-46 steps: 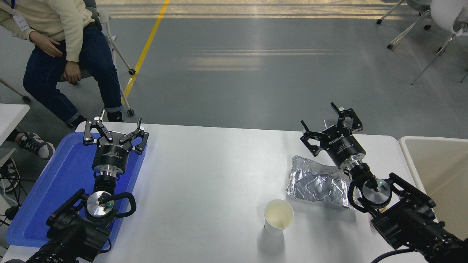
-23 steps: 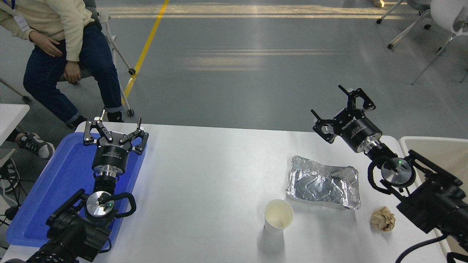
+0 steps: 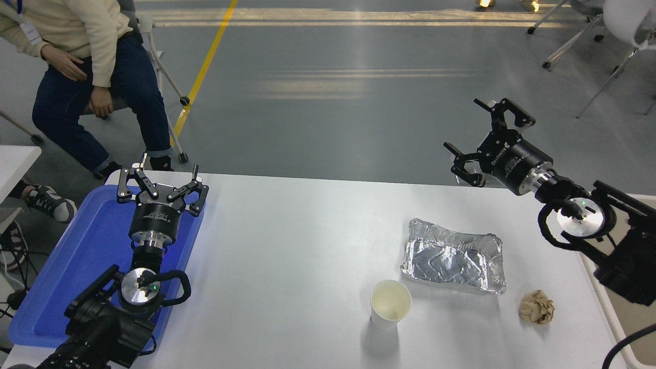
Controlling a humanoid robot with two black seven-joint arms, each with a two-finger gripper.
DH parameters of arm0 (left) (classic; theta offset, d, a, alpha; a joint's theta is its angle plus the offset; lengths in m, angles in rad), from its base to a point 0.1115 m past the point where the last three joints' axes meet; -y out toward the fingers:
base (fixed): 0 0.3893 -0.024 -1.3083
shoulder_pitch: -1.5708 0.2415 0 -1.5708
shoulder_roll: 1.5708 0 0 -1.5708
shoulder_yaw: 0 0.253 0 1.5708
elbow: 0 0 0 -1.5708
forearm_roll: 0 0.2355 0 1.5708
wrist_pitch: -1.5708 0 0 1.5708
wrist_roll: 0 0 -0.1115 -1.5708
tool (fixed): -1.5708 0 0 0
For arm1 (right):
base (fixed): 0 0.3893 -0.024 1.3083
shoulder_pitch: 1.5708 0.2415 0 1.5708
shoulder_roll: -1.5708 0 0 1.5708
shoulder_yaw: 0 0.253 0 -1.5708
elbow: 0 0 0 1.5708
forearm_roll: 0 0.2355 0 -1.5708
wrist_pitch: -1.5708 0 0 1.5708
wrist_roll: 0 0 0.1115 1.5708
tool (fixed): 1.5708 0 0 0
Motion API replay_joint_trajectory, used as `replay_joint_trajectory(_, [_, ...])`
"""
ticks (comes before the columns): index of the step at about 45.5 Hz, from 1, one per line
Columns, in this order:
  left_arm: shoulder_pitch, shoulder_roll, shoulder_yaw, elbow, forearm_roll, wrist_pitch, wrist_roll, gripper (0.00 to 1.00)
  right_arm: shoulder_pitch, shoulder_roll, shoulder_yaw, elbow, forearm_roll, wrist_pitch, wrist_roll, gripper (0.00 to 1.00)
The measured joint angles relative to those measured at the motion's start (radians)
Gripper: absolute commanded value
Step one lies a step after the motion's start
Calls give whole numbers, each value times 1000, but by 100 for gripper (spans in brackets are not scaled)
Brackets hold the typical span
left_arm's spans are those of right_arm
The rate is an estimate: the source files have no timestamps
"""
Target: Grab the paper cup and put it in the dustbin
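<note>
Small white tapered paper cup (image 3: 390,303) stands upright, mouth up
Black right gripper (image 3: 479,134) hangs wide open and empty, well apart

Two black arms, matte, boxy segments. Left gripper (image 3: 161,177): black linkage fingers with pale screw heads, cylindrical black body bearing small white lettering, silver ring at the base. Polished silver wrist disc below, tiny green light on it, black cable looped around. Right gripper (image 3: 487,130): same black linkage fingers, same cylindrical body with white lettering, silver collar. Silver wrist disc with green light, black cable curling around it, another black cable trailing at the lower right.
</note>
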Motion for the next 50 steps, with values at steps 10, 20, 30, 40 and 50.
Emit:
replay_joint_trajectory(10, [0,0,0,0,0,0,0,100,173,-63,-214,24,-7,-9,0,100])
replay_joint_trajectory(20, [0,0,0,0,0,0,0,100,370,-103,-445,68,-15,-12,0,100])
replay_joint_trajectory(30, [0,0,0,0,0,0,1,100,582,-119,-709,133,-84,-10,1,100])
replay_joint_trajectory(40, [0,0,0,0,0,0,1,100,793,-118,-975,236,-149,-9,2,100])
replay_joint_trajectory(50, [0,0,0,0,0,0,1,100,924,-119,-1148,338,-247,-8,1,100])
